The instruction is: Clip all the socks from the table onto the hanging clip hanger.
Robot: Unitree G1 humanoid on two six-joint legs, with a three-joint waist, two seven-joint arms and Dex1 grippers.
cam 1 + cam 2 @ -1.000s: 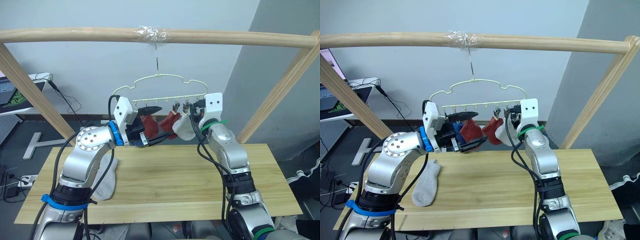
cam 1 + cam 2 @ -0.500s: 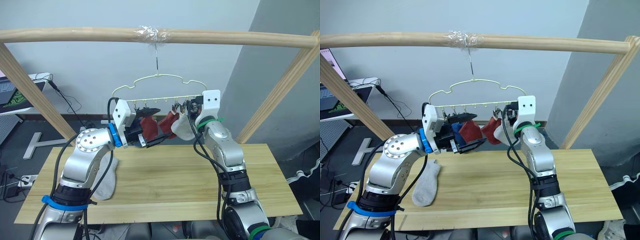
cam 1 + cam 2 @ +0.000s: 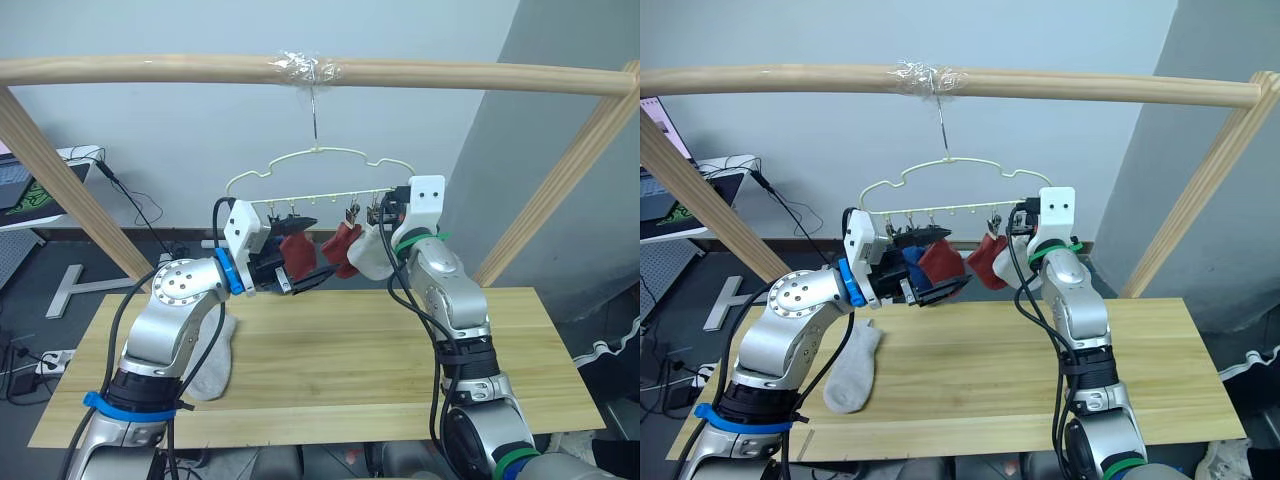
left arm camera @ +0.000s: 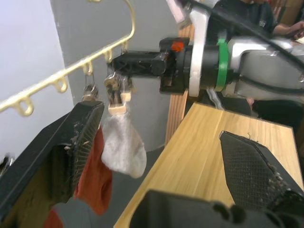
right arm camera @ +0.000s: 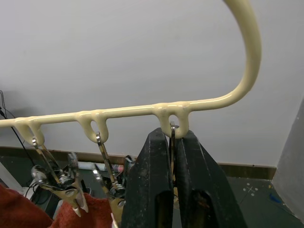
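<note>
Found the right claw clamped tight, its black fingers pressed together with no gap, on a small grey metal clip. Traced that clip up to the end loop of the thin pale yellow cloud-shaped wire hanger, at the hanger's 3 o'clock end.

Found the left claw spread wide, gripping nothing, raised beneath the hanger's 9 o'clock half. Could not tell whether its fingers touched the fabric hanging beside them.

Saw the hanger hooked on the round pale wooden pole at 12 o'clock, above the pale yellowish plank surface.

Counted five socks:
- Two light grey knit ankle socks, one clipped and hanging just beside the right claw, one lying flat at the surface's 8 o'clock corner.
- Two rust red knit ankle socks, both hanging from the clips: one near the hanger's middle, touching the hung grey one, and one toward 9 o'clock, between the left claw's fingers as seen from the head.
- One blue knit ankle sock, close against the left claw at 9 o'clock of the red one. Could not make out what held it.

Counted three clips in the right wrist view, the gripped one included.
</note>
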